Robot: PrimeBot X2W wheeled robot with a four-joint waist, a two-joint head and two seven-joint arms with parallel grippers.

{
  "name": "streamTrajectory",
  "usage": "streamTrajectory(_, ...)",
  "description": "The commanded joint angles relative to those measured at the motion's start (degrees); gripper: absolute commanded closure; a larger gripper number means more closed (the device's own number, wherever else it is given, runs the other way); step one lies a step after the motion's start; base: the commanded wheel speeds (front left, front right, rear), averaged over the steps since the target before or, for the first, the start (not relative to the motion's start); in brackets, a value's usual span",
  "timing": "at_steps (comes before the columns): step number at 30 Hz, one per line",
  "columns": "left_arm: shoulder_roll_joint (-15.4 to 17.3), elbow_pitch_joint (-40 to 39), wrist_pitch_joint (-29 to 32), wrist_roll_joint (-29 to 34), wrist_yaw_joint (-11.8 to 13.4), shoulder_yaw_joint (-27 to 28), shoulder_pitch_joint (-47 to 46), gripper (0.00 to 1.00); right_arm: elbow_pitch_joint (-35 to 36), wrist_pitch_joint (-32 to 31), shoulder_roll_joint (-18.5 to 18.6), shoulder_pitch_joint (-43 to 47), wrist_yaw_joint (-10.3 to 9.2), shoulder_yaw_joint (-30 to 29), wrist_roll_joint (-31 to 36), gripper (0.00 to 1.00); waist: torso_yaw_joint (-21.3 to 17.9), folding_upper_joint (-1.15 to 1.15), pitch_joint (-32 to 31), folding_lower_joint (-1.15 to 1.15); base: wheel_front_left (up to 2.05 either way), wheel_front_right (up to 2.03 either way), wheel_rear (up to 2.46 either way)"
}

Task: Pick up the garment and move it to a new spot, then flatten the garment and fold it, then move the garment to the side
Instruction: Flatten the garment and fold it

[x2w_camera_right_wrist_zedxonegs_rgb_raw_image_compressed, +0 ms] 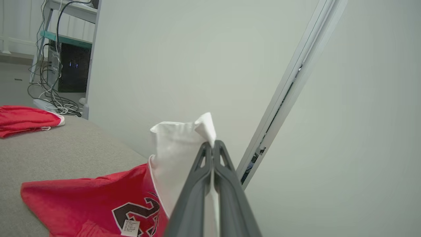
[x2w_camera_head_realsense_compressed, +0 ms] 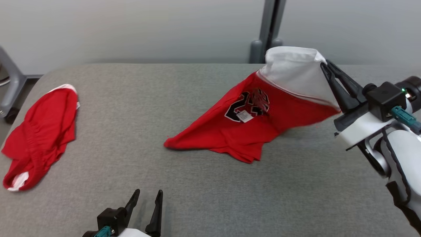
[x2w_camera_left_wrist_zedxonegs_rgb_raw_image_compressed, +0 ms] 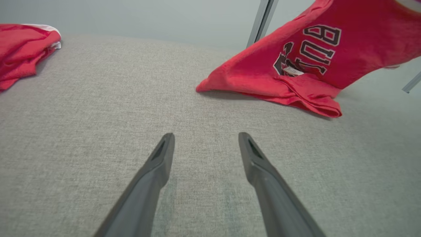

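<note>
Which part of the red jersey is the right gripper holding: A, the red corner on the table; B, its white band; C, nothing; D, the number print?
B: the right gripper is shut on the white band, holding that end of the red jersey above the table.

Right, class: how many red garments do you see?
2. One crumpled garment lies near the table's left edge; the numbered garment is right of centre, white band pinched by the right gripper, lower end on the table.
</note>
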State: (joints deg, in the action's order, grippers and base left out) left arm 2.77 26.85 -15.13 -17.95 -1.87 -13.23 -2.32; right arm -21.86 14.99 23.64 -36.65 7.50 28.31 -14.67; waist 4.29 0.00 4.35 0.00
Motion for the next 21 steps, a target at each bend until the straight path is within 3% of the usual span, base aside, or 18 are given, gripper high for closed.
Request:
streamTrajectory(1, 0.2, 0.1, 0.0, 0.2, 0.0, 0.2, -0.4, 0.0, 0.9, 0.3, 0.7, 0.5, -0.02, 0.0, 0.6, 1.0, -1.5, 0.0, -0.5, 0.0, 0.0, 0.0, 0.0)
streamTrajectory(7, 0.2, 0.7, 0.0, 0.2, -0.1, 0.4, -0.2, 0.0, 5.7, 0.3, 4.2, 6.6, -0.02, -0.1, 1.0, 1.0, -3.2, 0.0, -0.8, 0.0, 0.0, 0.0, 0.0)
streamTrajectory(14, 0.2, 1.1, 0.0, 1.0, -0.5, 1.0, -1.0, 0.0, -0.3, 0.3, 4.9, 19.3, -0.02, 0.5, -1.3, 1.0, -3.8, 0.0, 0.1, 0.0, 0.0, 0.0, 0.0)
streamTrajectory(15, 0.2, 1.2, 0.0, 1.3, -0.6, 1.2, -1.1, 0.0, -1.8, 0.3, 4.3, 20.5, -0.02, 0.7, -2.2, 0.95, -3.8, 0.0, 0.2, 0.0, 0.0, 0.0, 0.0)
streamTrajectory(16, 0.2, 1.3, 0.0, 1.5, -0.6, 1.3, -1.1, 0.0, -3.3, 0.3, 3.9, 21.1, -0.02, 0.2, -2.7, 0.72, -3.9, 0.0, 0.3, 0.0, 0.0, 0.0, 0.0)
streamTrajectory(17, 0.2, 1.4, 0.0, 1.6, -0.6, 1.5, -1.1, 0.0, -5.4, 0.3, 3.8, 21.9, -0.02, -0.6, -3.3, 0.56, -3.9, 0.0, 0.3, 0.0, 0.0, 0.0, 0.0)
streamTrajectory(18, 0.2, 1.5, 0.0, 1.7, -0.7, 1.7, -1.2, 0.0, -7.5, 0.3, 3.5, 22.6, -0.02, -1.5, -4.0, 0.0, -3.9, 0.0, 0.3, 0.0, 0.0, 0.0, 0.0)
streamTrajectory(21, 0.3, 1.8, 0.0, 2.2, -0.7, 2.6, -1.7, 0.0, -10.8, 0.3, 2.4, 22.3, -0.02, -6.4, -3.8, 0.0, -4.2, 0.0, 0.1, 0.0, 0.0, 0.0, 0.0)
